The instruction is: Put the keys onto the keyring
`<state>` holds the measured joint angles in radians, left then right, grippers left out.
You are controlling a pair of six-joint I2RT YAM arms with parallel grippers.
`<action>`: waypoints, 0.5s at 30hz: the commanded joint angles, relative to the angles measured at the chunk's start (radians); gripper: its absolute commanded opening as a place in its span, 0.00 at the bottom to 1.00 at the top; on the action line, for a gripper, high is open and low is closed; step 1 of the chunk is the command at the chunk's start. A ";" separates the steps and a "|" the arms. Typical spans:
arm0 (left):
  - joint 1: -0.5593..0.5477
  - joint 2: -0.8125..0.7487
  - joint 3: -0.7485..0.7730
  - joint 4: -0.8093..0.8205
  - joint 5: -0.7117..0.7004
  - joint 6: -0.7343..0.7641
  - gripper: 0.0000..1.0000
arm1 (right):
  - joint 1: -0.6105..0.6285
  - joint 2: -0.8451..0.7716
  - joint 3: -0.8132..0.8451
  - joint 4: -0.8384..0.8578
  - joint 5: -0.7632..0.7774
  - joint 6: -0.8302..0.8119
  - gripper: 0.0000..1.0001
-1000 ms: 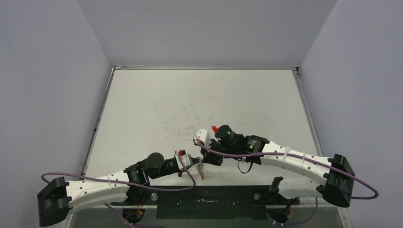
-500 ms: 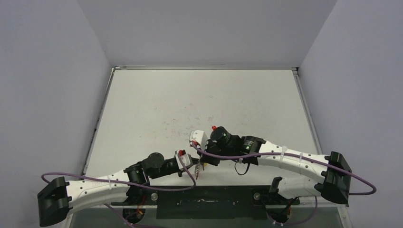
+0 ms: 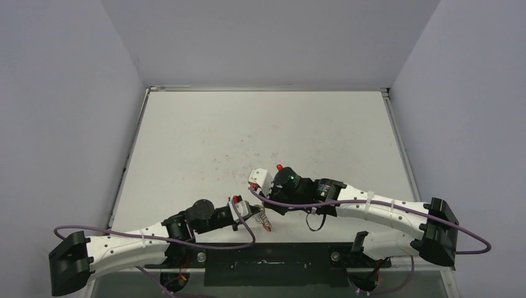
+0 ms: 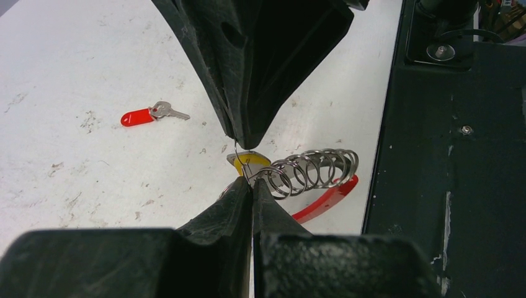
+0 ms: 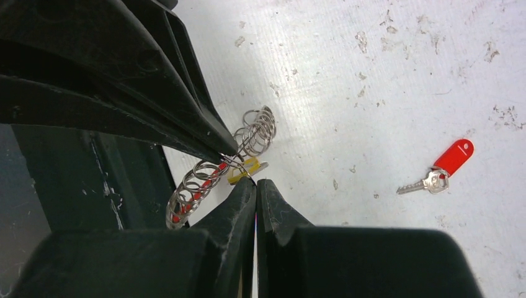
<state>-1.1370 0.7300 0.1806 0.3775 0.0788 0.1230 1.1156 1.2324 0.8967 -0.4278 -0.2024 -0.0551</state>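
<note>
At the near edge of the white table (image 3: 260, 130), just ahead of the black base plate (image 4: 446, 155), the two arms meet tip to tip. The left gripper (image 4: 251, 186) has its fingers pressed together, pinching a thin straight end of wire that belongs to the keyring (image 4: 316, 171). The right gripper (image 5: 254, 182) is closed as well. In the left wrist view it comes down from above, and the same strand of wire runs up to its tip, so it appears to pinch that wire too.

The silvery coiled part of the keyring trails away from the two tips toward the base plate. Its red sleeve (image 4: 325, 198) curves below the coils, close to the table's edge.

The yellow-headed key (image 4: 248, 161) sits right at the stretched wire, between the two sets of fingertips and beside the first coils. Its yellow head is partly hidden behind the wire, and I cannot tell whether it is threaded on or only lying against the wire.

The red-headed key (image 5: 443, 164) lies flat on the table, well apart from the grippers and the keyring, farther from the arm bases, with its silver blade bare on the scuffed surface.
</note>
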 commanded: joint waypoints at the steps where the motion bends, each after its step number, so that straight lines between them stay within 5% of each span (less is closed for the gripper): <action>1: -0.004 -0.013 0.041 0.069 0.029 -0.017 0.00 | 0.005 -0.022 0.002 0.031 0.094 0.015 0.00; 13: -0.004 -0.027 0.029 0.071 0.024 -0.022 0.00 | 0.008 -0.027 -0.026 0.058 0.076 0.011 0.00; 15: -0.004 -0.031 0.026 0.071 0.024 -0.021 0.00 | 0.008 -0.045 -0.036 0.073 0.076 0.018 0.16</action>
<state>-1.1370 0.7204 0.1806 0.3790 0.0788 0.1150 1.1213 1.2324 0.8768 -0.4179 -0.1680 -0.0410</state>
